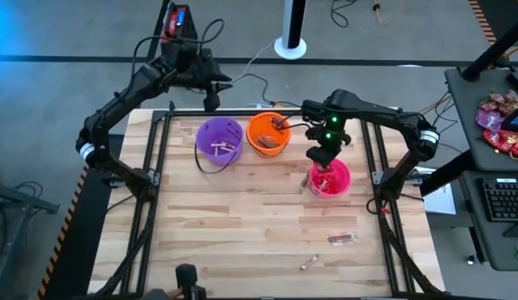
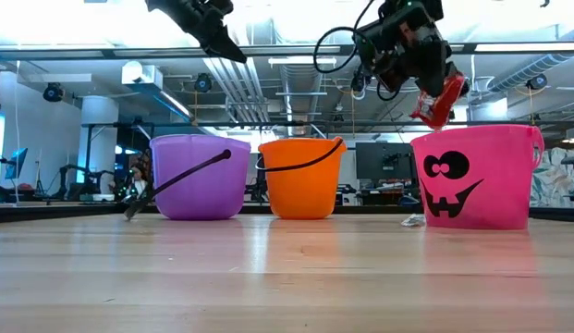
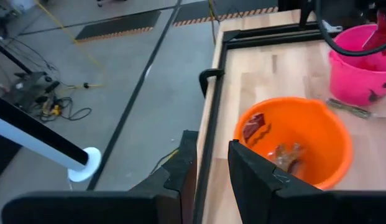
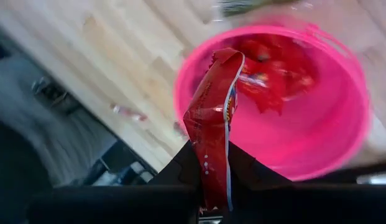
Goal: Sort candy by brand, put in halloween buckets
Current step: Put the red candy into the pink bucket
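The right gripper (image 4: 211, 165) pinches a red square candy packet (image 4: 212, 121) directly above the bright pink plastic bucket (image 4: 342, 134), which already holds red packets. The left gripper (image 3: 211, 168) waits slightly open behind the purple plastic bucket. Three wrapped candies (image 1: 342, 239) lie unsorted on the wooden table (image 1: 242, 225).

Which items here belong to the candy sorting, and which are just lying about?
Job: purple bucket, orange bucket, pink bucket; red packet in right claw; three loose candies on table.
Lying about: keyboard, candy bags.
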{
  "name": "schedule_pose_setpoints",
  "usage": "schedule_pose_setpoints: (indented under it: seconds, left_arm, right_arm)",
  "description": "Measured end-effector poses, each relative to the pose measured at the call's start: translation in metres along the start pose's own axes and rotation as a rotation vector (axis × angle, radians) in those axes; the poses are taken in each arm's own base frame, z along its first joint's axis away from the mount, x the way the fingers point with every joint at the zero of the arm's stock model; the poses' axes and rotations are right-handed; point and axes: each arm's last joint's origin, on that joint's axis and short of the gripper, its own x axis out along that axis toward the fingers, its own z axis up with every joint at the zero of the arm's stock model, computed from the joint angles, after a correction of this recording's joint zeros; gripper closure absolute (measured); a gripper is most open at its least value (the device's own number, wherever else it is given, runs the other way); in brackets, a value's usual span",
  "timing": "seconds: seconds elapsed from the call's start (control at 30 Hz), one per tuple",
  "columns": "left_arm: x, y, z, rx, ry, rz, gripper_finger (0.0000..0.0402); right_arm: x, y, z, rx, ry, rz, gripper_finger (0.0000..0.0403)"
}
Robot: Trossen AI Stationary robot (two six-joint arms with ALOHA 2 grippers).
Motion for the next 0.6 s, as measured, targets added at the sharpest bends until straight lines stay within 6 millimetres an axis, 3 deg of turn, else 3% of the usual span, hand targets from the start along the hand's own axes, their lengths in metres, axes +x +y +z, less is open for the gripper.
schedule_pose_setpoints:
  seconds: [0.13,0.43,0.6]
  left_arm:
    - [-0.002,0.005,-0.002,-0.006,-0.003,0.019,0.0326]
    - [-0.001,0.004,-0.002,-0.027,-0.008,0.012,0.0326]
    - [-0.002,0.002,0.000,-0.118,-0.044,-0.044,0.0326]
  right_arm:
    - [0.003,-0.004,0.001,0.145,-0.013,-0.083,0.0379]
    - [0.008,-0.005,0.000,0.200,-0.005,-0.119,0.0375]
    - [0.015,-0.006,0.000,0.168,0.005,-0.155,0.0326]
